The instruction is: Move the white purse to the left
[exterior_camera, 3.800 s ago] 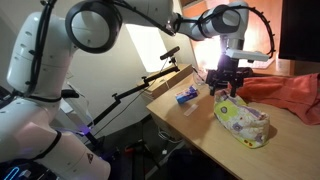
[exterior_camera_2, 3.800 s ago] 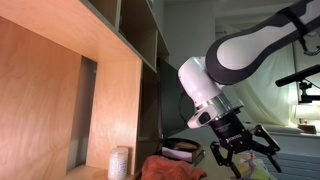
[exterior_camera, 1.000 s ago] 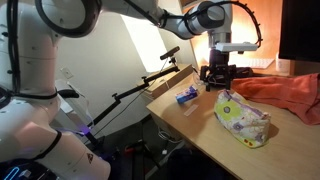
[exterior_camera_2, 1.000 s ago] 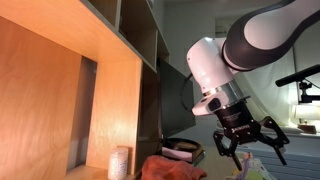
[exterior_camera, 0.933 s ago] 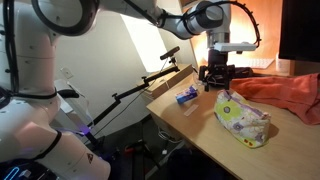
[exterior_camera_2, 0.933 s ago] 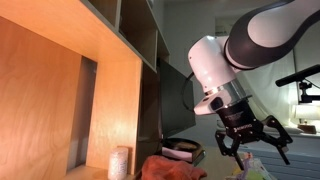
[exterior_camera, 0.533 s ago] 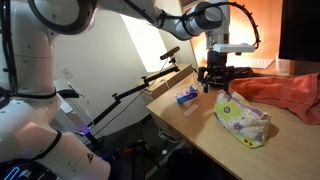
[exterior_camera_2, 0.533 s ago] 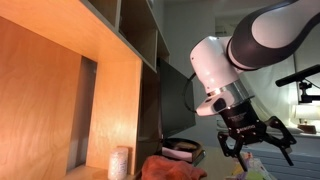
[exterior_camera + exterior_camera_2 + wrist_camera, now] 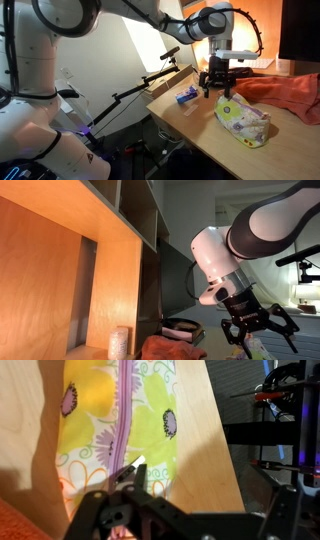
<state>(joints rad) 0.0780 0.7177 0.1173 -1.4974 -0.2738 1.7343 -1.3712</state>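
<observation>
The light wooden desk [image 9: 190, 122] fills the lower right of an exterior view, with a large orange-pink cloth [image 9: 292, 95] at the right edge. The soft whitish floral-print purse [image 9: 243, 120] lies centre-right on the desk. The tool [image 9: 220, 88] is poised over the purse's upper-left end, jaws spread wide and holding nothing. A shallow pinch might slip off the loose fabric. Dragging the purse might shove the small blue packet [image 9: 187, 96] off the desk.

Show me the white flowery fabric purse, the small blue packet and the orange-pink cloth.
white flowery fabric purse [image 9: 243, 121], in an exterior view, mid top face.
small blue packet [image 9: 187, 96], in an exterior view, centre.
orange-pink cloth [image 9: 294, 95], in an exterior view, central folds.
</observation>
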